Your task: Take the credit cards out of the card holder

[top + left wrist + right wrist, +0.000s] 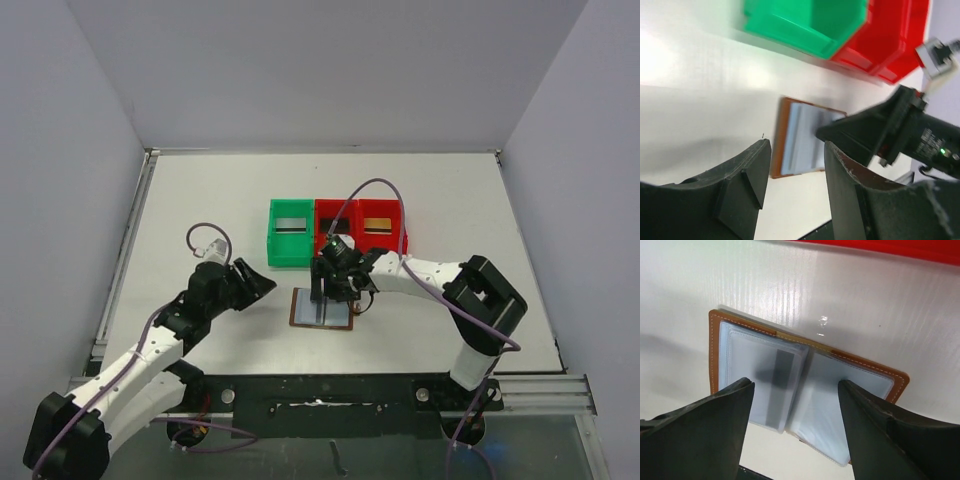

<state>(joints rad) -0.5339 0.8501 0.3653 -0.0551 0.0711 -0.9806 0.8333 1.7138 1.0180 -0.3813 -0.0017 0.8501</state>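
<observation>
Behind one card holder (322,308) stand one green bin (290,252), two red bins (337,204) (385,243).

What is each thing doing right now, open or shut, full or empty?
Brown leather card holder: open, flat on the white table.
Dark credit card: tucked in its pale pocket.
Right gripper: open, above the card holder, empty.
Left gripper: open, empty.
Green plastic bin: upright, grey flat thing inside.
Red plastic bins: upright.

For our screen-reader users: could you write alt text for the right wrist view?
An open brown card holder lies on the white table, pale inner pockets up, a dark grey card showing through one. The right gripper hangs open above it; a red bin's edge lines the top.
</observation>
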